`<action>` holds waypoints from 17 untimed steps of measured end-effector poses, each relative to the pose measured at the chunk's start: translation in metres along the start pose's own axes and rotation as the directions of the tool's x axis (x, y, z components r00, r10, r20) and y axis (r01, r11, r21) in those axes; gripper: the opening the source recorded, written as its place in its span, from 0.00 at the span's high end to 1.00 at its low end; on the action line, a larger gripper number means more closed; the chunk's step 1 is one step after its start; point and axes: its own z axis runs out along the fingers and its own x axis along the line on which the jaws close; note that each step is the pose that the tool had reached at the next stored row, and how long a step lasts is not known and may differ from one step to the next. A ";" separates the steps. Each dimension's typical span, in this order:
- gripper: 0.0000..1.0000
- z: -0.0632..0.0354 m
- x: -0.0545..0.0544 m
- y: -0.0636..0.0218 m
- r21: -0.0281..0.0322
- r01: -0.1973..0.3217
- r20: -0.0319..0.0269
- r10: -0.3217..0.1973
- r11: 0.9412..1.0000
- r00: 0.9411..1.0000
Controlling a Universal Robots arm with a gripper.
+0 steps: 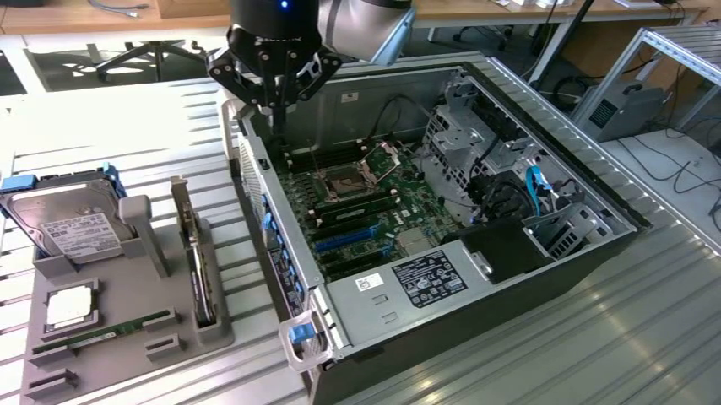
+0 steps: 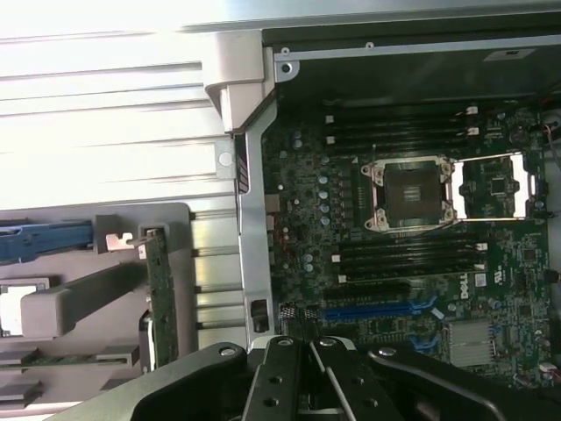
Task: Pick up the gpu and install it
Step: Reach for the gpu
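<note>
The gpu [image 1: 201,274] stands in the tray [image 1: 113,337], well apart from the gripper [image 1: 275,101], jaws closed, empty.

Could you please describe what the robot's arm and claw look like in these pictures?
The arm is a smooth silver-grey tube ending in a black wrist section with a small blue light. The claw is black, built of flat linked bars that taper toward the tips; the wrist view shows round rivets along those bars.
</note>
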 end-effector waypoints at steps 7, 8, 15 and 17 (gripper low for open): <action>0.89 -0.0001 0.005 -0.0004 0.000 0.000 0.000 0.000 1.000 1.000; 0.89 -0.0001 0.005 -0.0004 0.000 0.000 0.000 0.000 1.000 1.000; 0.89 -0.0002 0.009 -0.0007 0.000 0.000 0.000 0.000 1.000 1.000; 0.89 -0.0003 0.010 -0.0008 0.000 0.000 0.000 0.000 1.000 1.000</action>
